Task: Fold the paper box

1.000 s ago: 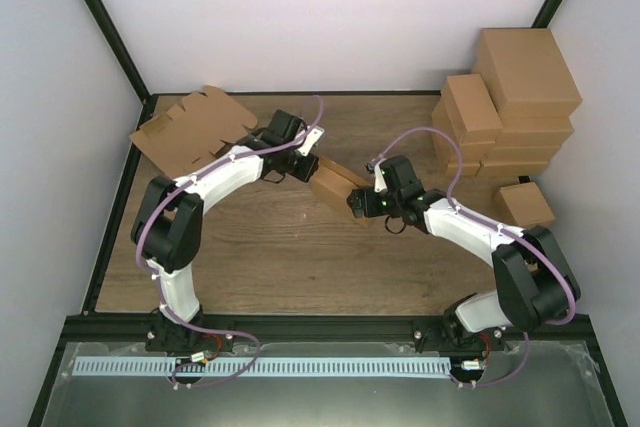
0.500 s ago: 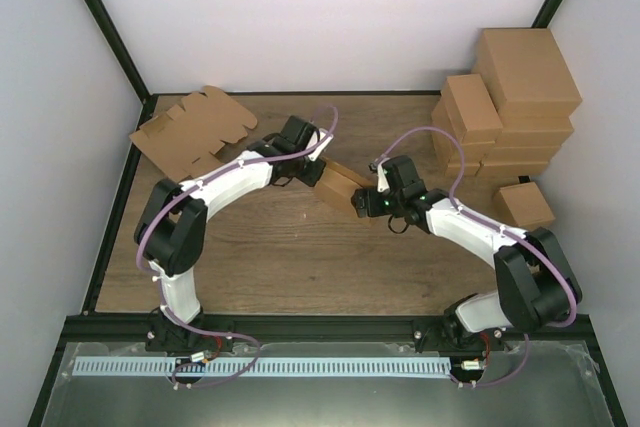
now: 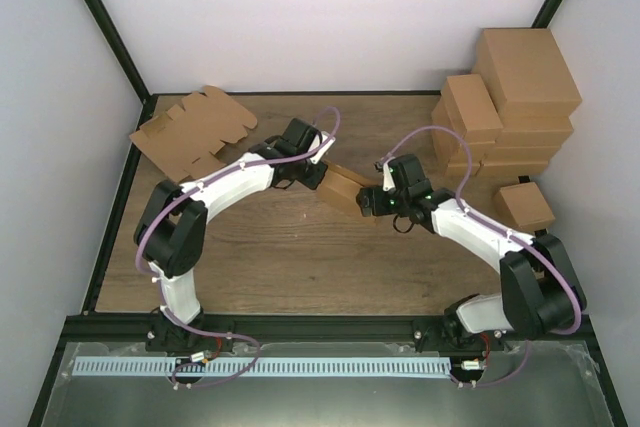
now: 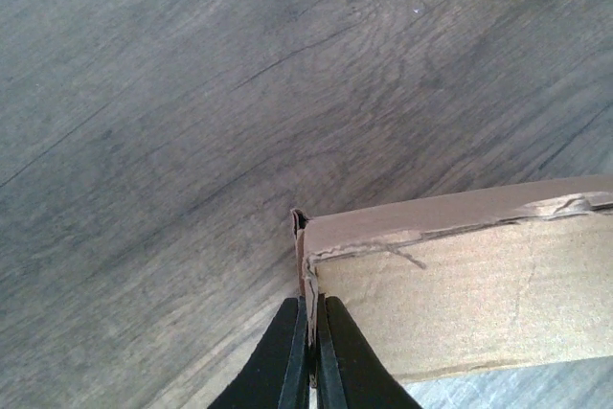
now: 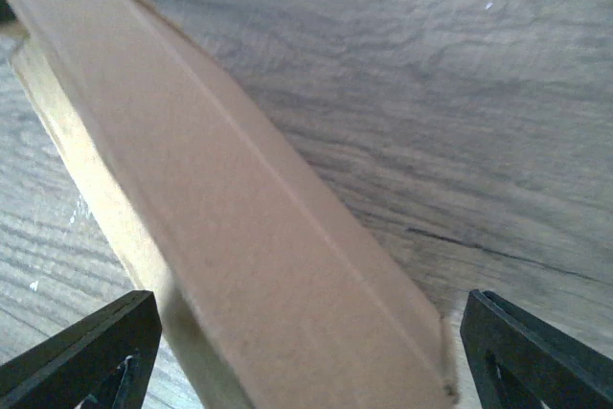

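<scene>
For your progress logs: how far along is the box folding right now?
Done: the paper box already forms a boxy block. In hand: left jaws pinch one corner edge; right jaws straddle the other end, open. Remaining: any final tucking cannot be judged.

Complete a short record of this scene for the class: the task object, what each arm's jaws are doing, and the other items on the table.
Task object: paper box, brown cardboard, mid-table between the two arms
Left arm: jaws shut on a thin edge at the box's corner
Right arm: jaws open, one on each side of the box
Far left: flat notched cardboard blanks
Far right: stacked brown cartons
Surface: wooden table
</scene>
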You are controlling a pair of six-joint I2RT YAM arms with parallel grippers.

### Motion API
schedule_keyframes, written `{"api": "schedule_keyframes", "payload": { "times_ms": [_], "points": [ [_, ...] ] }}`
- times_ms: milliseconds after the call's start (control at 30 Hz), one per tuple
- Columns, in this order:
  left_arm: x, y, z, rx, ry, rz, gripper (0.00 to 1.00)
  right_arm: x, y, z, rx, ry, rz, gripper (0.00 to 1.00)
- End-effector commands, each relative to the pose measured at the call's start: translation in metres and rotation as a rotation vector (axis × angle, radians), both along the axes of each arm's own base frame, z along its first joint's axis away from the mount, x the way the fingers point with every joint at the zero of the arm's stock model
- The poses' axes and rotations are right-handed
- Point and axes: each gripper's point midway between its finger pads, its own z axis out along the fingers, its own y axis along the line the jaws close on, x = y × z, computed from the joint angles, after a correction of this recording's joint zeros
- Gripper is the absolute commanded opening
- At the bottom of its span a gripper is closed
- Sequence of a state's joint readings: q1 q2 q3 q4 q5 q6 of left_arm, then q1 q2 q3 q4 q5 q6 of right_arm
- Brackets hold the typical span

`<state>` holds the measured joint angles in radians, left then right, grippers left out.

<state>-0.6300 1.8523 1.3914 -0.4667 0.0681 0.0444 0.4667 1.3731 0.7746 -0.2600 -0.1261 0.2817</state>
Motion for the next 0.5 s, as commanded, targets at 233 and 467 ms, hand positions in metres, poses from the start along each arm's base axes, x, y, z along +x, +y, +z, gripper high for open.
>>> {"api": "schedule_keyframes", "payload": {
  "times_ms": [233, 467],
  "points": [
    [-0.038, 0.002, -0.024, 0.048, 0.126, 0.02, 0.04, -0.001, -0.038, 0.032, -0.027, -0.062, -0.191, 0.87],
    [-0.041, -0.008, -0.024, 0.061, 0.118, 0.021, 0.04, -0.014, -0.055, 0.036, -0.042, -0.045, -0.272, 0.75]
  ]
}}
